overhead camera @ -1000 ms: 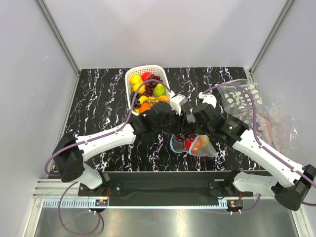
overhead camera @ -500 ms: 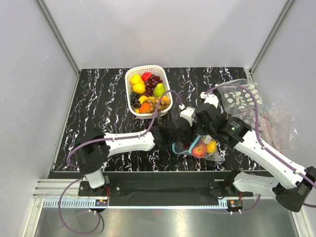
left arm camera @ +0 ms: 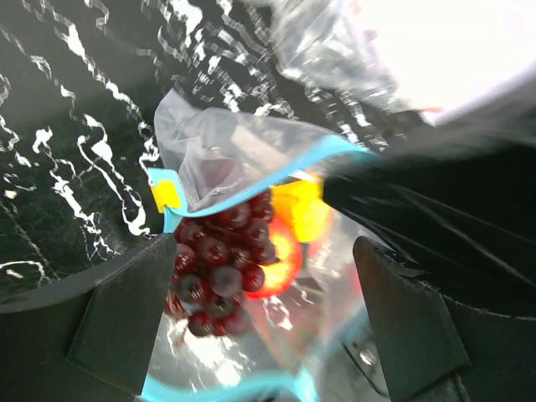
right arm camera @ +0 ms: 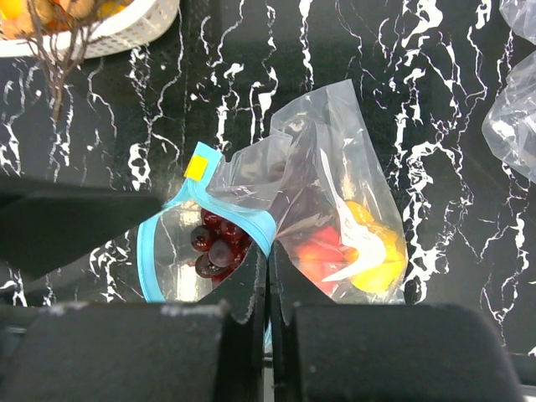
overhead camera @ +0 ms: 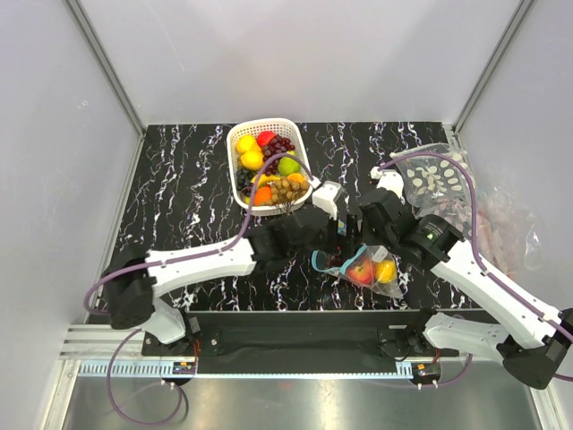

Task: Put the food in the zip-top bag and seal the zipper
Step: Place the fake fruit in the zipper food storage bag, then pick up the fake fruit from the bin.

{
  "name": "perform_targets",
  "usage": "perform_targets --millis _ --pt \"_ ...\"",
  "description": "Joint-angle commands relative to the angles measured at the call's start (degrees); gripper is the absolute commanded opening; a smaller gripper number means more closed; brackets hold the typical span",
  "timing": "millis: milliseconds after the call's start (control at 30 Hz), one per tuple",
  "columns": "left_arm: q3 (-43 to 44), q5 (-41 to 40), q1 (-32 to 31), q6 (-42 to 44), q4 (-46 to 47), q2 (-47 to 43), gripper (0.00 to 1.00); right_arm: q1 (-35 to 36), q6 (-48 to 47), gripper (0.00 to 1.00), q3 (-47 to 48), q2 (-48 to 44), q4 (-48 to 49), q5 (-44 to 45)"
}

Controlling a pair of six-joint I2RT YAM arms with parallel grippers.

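Black white-veined worktop point(overhead camera: 179, 179), pale walls point(overhead camera: 269, 54) around. Basket point(overhead camera: 235, 148) of fruit at far edge, centre. Bag point(overhead camera: 369, 269) by the near edge, right of centre, holding grapes point(left arm camera: 218, 260) and apple point(overhead camera: 361, 272). Left gripper point(left arm camera: 268, 314) spread wide over its mouth, gripping nothing. Right gripper point(right arm camera: 268, 293) clenched on zipper point(right arm camera: 243, 219). Patterned bag point(overhead camera: 439, 175) at right edge.

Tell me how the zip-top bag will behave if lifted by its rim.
Likely floppy: the zip-top bag is thin, creased film sagging around its load. The grapes sit right at the gaping zipper, so tilting it could spill them. The red fruit and the yellow fruit bunch in one corner, so it may hang lopsided.
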Motion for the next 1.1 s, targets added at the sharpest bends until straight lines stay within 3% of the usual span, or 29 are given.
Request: perform_targets --millis 0,133,233,467,767,933,1067 --pt "1.0 1.7 -0.5 1.0 -1.3 -6.1 0.93 0.7 1.7 0.00 0.9 -1.6 4.1 0.3" --pt "3.0 1.1 2.0 1.5 -8.3 -9.8 0.93 0.7 1.7 0.00 0.8 -1.6 4.0 0.7" --pt "2.8 2.0 7.7 2.1 -11.2 -12.3 0.93 0.7 1.7 0.00 0.7 -1.5 3.9 0.7" --pt "7.8 2.0 27.3 6.6 -17.0 -11.4 0.96 0.7 1.2 0.00 1.0 -1.0 4.0 0.7" --pt "26.6 3.0 44.8 11.7 -23.5 6.1 0.94 0.8 0.8 0.00 1.4 0.3 4.6 0.1" --pt "45.7 3.7 47.8 19.9 -33.6 21.4 0.95 0.7 0.4 0.00 1.4 0.7 4.6 -0.1" --pt "50.5 8.8 47.8 25.2 -32.9 28.2 0.99 0.8 0.2 0.00 1.3 1.1 4.9 -0.6"
